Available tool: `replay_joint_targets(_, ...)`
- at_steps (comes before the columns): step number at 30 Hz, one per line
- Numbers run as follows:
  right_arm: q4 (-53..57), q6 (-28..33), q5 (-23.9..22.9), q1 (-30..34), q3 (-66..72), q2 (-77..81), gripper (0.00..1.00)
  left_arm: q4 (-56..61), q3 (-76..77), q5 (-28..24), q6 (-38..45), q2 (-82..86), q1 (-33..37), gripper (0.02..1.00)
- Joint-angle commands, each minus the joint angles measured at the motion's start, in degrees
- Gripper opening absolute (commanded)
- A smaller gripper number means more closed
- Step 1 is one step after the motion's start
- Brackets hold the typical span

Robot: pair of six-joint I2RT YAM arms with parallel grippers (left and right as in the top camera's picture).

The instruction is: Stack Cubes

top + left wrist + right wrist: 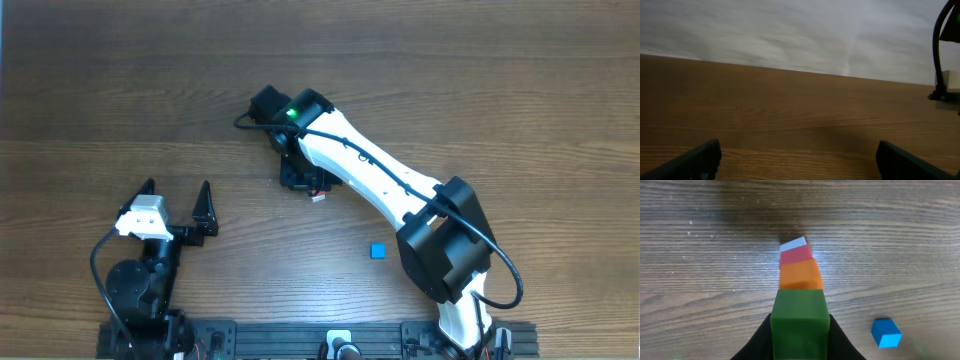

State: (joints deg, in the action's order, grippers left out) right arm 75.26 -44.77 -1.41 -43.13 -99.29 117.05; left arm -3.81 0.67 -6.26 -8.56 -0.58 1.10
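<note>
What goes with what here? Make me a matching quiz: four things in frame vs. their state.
1 green cube
2 blue cube
3 orange cube
4 left gripper

A alone on the table
B open, holding nothing
C held by the right gripper
D resting on the red cube

Pairs: 1-C, 2-A, 3-D, 4-B

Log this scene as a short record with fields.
stack, bottom to top: pale cube, red cube, orange cube, green cube
right end effector: closed on green cube
loose: blue cube on brown wooden table, apart from stack
left end effector: open, empty, away from cubes
</note>
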Motion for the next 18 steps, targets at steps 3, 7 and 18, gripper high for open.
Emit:
replay_joint_targets(3, 0.2, -1.9, 0.1, 0.9, -1.1, 0.2, 0.012, 0.0, -0.3, -0.7, 0.9, 0.4, 0.3, 1.000)
replay_joint_targets(7, -0.2, -1.9, 0.1, 1.0, -0.7, 0.2, 0.012, 0.0, -0.3, -0.7, 0.9, 0.4, 0.3, 1.000)
replay_joint_targets(18, -2.0, -1.9, 0.5, 1.2, 0.8, 0.2, 0.020, 0.0, -0.3, -0.7, 0.9, 0.4, 0.3, 1.000)
